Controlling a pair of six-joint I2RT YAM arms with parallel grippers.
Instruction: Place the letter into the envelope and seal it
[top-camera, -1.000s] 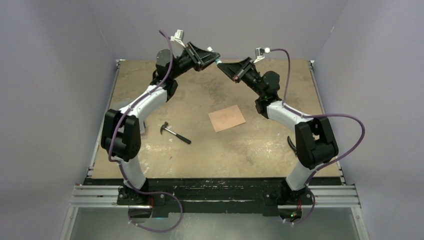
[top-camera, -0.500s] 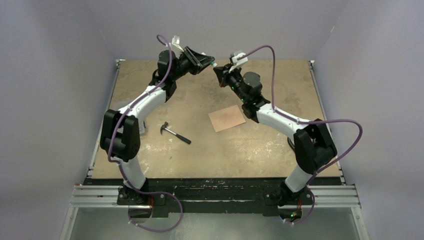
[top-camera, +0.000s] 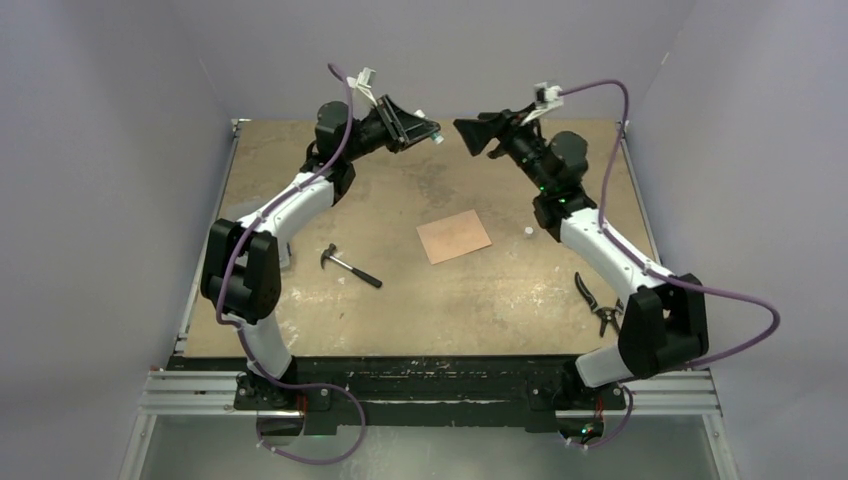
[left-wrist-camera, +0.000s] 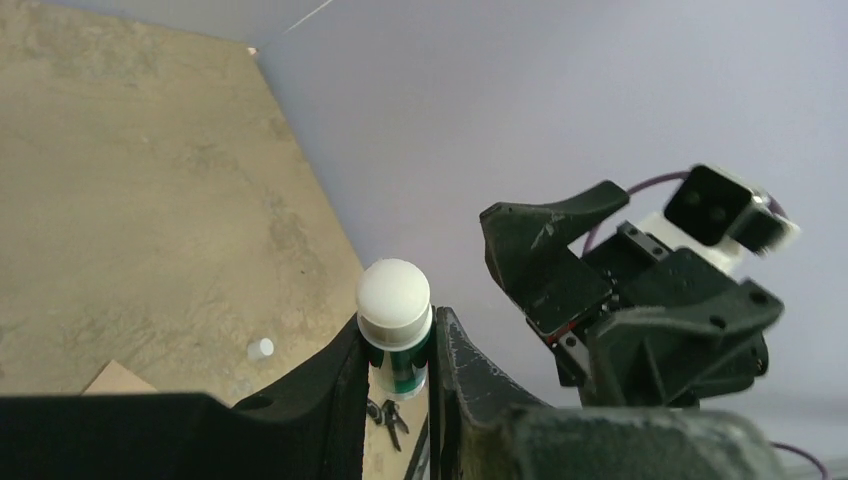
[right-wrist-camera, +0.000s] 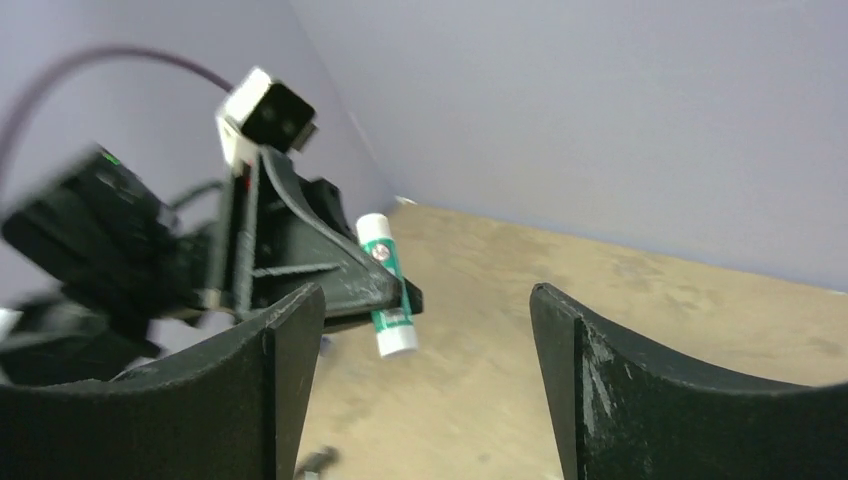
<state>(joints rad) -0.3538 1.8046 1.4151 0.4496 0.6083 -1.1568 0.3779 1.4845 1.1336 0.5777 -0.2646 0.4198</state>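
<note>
My left gripper (top-camera: 428, 129) is raised over the far side of the table, shut on a green-and-white glue stick (left-wrist-camera: 395, 325) whose rounded white end pokes out past the fingertips. The right gripper (top-camera: 466, 134) faces it a short way to the right, open and empty. From the right wrist, the glue stick (right-wrist-camera: 388, 290) shows in the left gripper's jaws. A flat salmon-pink rectangle, the envelope (top-camera: 454, 237), lies mid-table; no flap can be made out from above. One corner of the envelope (left-wrist-camera: 115, 378) shows in the left wrist view. The letter is hidden.
A small white cap (top-camera: 527, 232) lies on the table right of the envelope, by the right arm. A hammer (top-camera: 350, 267) lies at centre left and black pliers (top-camera: 598, 302) at right. Grey walls close off the table's back and sides.
The right gripper was shut at the glue stick's tip; it has opened and drawn back to the right. A white cap now lies on the table. The left gripper barely moved.
</note>
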